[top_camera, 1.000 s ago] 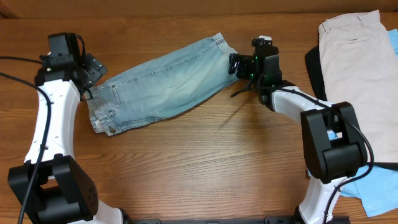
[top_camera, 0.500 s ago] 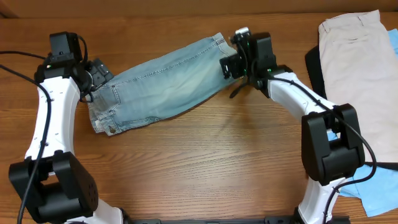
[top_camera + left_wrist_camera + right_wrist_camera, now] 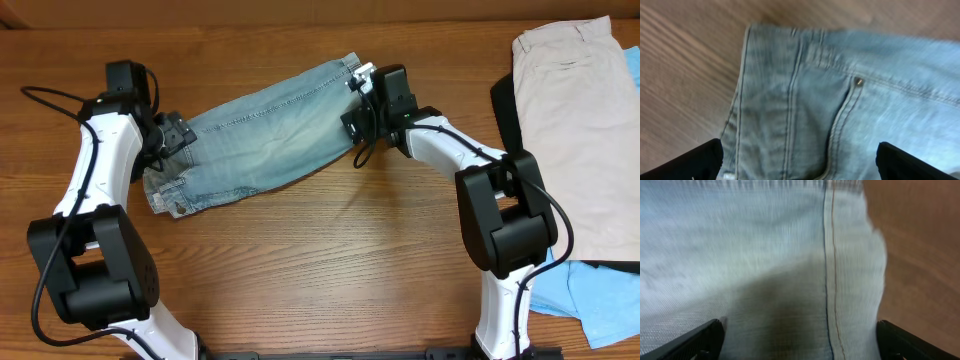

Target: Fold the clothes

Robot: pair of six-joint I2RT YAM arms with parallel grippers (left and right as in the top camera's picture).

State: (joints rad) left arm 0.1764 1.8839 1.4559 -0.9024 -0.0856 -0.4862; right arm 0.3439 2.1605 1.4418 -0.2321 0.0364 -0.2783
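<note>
The light-blue denim shorts (image 3: 255, 135) lie folded lengthwise across the table, waistband at the left, cuffed hem at the right. My left gripper (image 3: 172, 135) is open over the waistband end; its wrist view shows the pocket seam and a rivet (image 3: 858, 81) between the spread fingers (image 3: 800, 162). My right gripper (image 3: 358, 115) is open over the hem end; its wrist view shows the cuff seam (image 3: 830, 280) between the fingers (image 3: 800, 342). Neither holds cloth.
Beige shorts (image 3: 575, 120) lie at the right edge on a black garment (image 3: 505, 105). A sky-blue garment (image 3: 590, 305) lies at the lower right. Bare wooden tabletop (image 3: 320, 260) spreads in front of the denim.
Both grippers have moved inward onto the denim: the left one rightward over the waistband, the right one leftward over the hem. The shorts have not moved.
</note>
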